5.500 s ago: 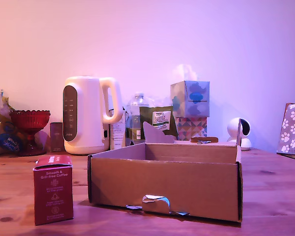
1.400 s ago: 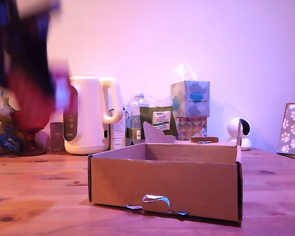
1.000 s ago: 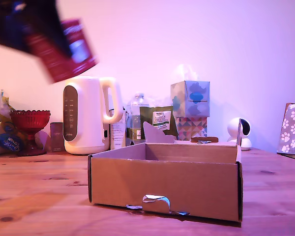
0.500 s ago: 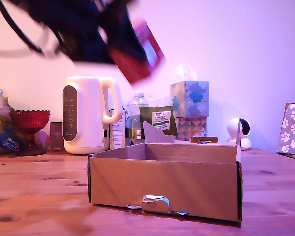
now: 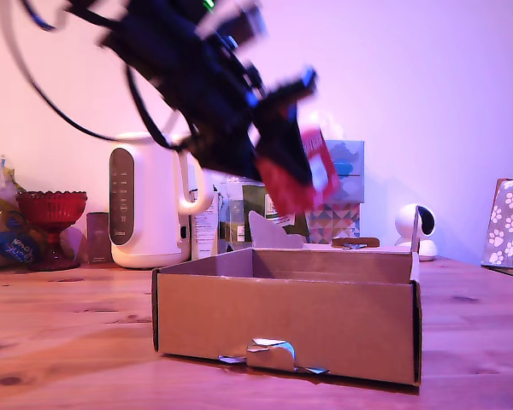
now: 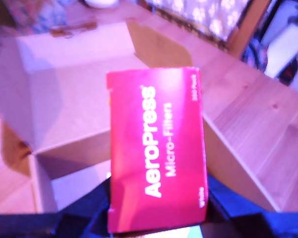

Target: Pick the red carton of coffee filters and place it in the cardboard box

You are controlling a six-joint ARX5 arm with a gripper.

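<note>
Carton: the red carton of coffee filters [image 5: 297, 175] hangs in the air, tilted, above the open cardboard box [image 5: 286, 312], clear of the counter [image 5: 68, 342] and not touching the box walls
Gripper: the gripper [image 5: 278, 166] is closed around the carton's upper end; in the wrist view the dark jaws show along the carton's [image 6: 156, 148] near edge, with its "AeroPress Micro-Filters" face turned toward the camera
Arm: the black arm [image 5: 188, 77] reaches in from the exterior view's upper left, blurred, cables looping behind it
Box: it sits near the counter's front edge, flaps upright, a torn notch in its front wall; the wrist view shows a bare floor [image 6: 64, 79] with nothing in it
Done: the pick looks complete, the carton lifted and carried over the box opening
Left: lowering the carton inside the walls and letting go; neither has happened yet
Position over box: from the exterior view the carton appears above the box's middle to rear part, though motion blur makes its exact place over the opening hard to fix
Background: a white kettle [image 5: 150, 205], a red goblet [image 5: 51, 218] and a patterned tissue box [image 5: 342, 175] stand along the counter's back edge, well apart from the carton's path
Risk: judged from the tilt, the carton may land on an edge instead of flat
</note>
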